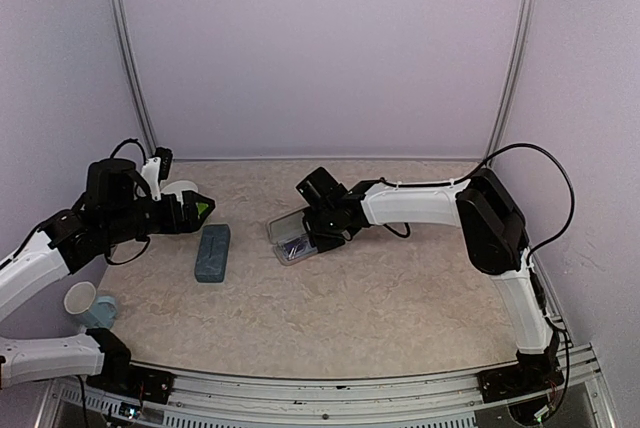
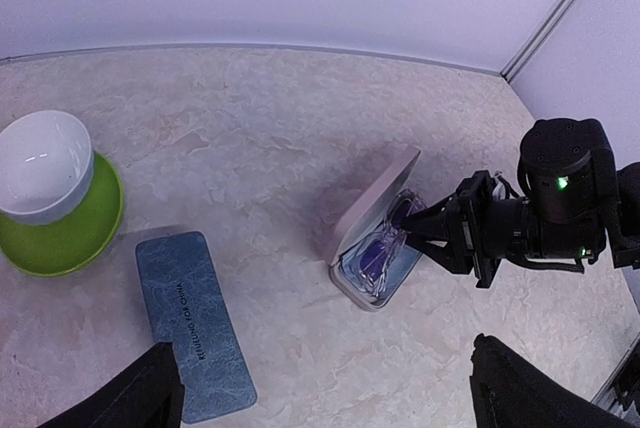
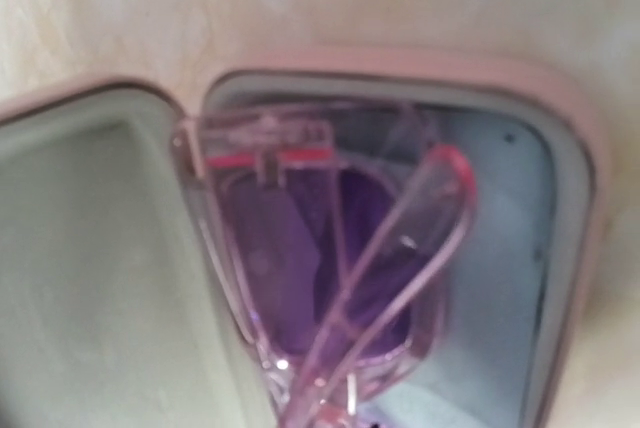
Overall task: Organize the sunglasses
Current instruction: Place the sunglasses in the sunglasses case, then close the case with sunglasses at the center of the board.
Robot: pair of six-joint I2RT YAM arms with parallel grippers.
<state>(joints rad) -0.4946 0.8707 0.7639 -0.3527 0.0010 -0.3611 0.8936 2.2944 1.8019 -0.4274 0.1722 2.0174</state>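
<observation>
A pale clear-framed pair of sunglasses (image 1: 297, 245) with purplish lenses sits folded inside an open pink case (image 1: 280, 226) at the table's middle. My right gripper (image 1: 318, 231) reaches into the case from the right, its fingers close together on the near end of the sunglasses (image 2: 378, 251). In the right wrist view the sunglasses (image 3: 340, 258) stand tilted against the case's hinge side, over a light-blue lining, and my fingers do not show. My left gripper (image 1: 192, 210) hovers open and empty at the left. The pink-red pair is not in view.
A shut blue-grey case (image 1: 212, 252) lies left of the pink case (image 2: 370, 203). A white bowl (image 2: 45, 163) sits on a green plate (image 2: 70, 233) at the far left. A paper cup (image 1: 80, 298) and a light-blue cloth (image 1: 103, 310) are at the near left edge.
</observation>
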